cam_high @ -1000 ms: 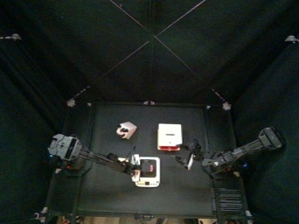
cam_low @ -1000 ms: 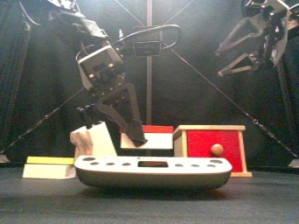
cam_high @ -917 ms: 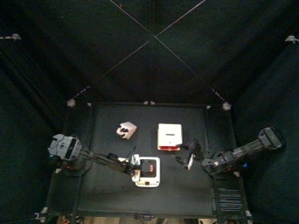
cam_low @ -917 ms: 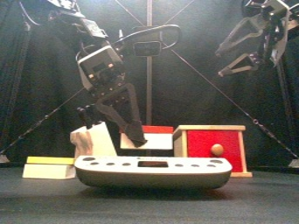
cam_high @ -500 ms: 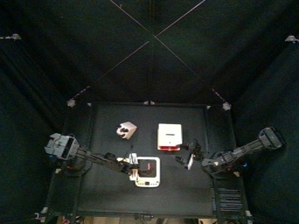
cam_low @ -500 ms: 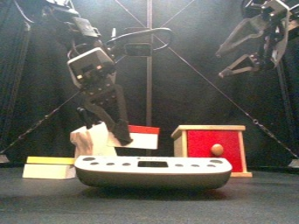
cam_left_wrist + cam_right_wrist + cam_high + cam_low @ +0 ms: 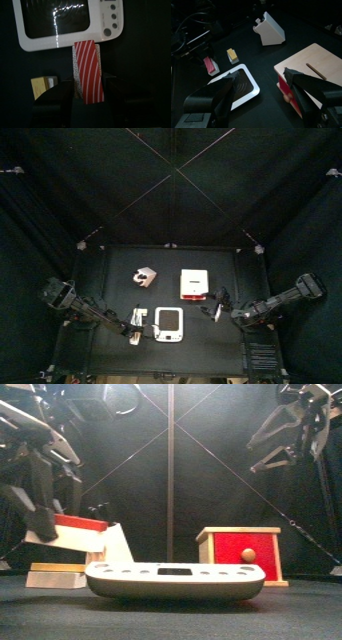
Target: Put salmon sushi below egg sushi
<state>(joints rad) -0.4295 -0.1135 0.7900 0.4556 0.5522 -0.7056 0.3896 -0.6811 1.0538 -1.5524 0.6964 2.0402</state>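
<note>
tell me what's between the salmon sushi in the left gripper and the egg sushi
Nothing: the right wrist view shows only bare table between the salmon sushi, in the left gripper, and the egg sushi.

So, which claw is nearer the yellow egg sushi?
Left. The left claw, gripping the salmon sushi, hangs just above the egg sushi; the right claw is raised far across.

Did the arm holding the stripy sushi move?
Yes. The left tool carried the salmon sushi leftward, away from the red box.
</note>
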